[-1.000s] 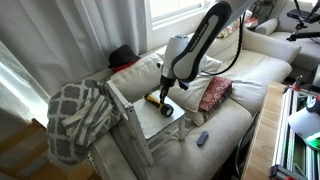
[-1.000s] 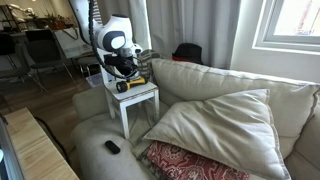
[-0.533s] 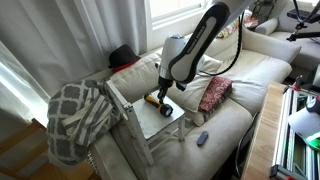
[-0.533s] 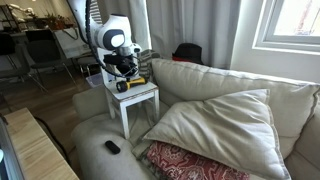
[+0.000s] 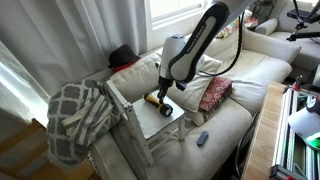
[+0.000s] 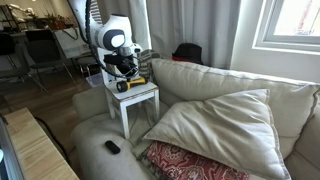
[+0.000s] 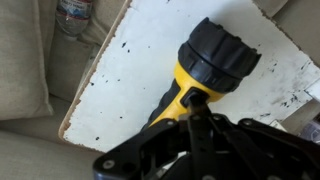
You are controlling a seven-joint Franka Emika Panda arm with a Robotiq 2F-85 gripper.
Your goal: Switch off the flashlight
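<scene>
Wrist view: showing the flashlight (image 7: 203, 68) lying on its side on the white, speckled chair (image 7: 120, 70), the wide black head pointing toward the upper right and the yellow body running down to the lower left. Showing also the fingers (image 7: 197, 120) reaching in from the bottom edge, pressing together into one dark tip and overlapping the yellow body just below the head. Not possible to tell whether touching it or only hanging above it. Catching a clear plastic bottle (image 7: 75, 12) at the upper left, beyond the chair edge.

Seeing, in an exterior view, the flashlight (image 5: 156, 99) lying on the chair standing on the beige sofa (image 5: 250, 85). Finding the fingers (image 5: 163, 90) just over the flashlight, too small there for judging their state, with the arm (image 5: 200, 35) bending down from the upper right. Noticing a chequered blanket (image 5: 75, 115) hanging beside the chair, a red patterned pillow (image 5: 214, 93) on the sofa, and a small dark flat object (image 5: 202, 138) well apart from the chair.

Seeing, in an exterior view from the sofa side, the flashlight (image 6: 128, 86) as a yellow spot on the chair (image 6: 146, 93), the fingers (image 6: 124, 78) directly above it under the white arm (image 6: 112, 38). Noticing the small dark flat object (image 6: 112, 147) in the foreground, a big beige cushion (image 6: 215, 125), and the red patterned pillow (image 6: 185, 160) below it.
</scene>
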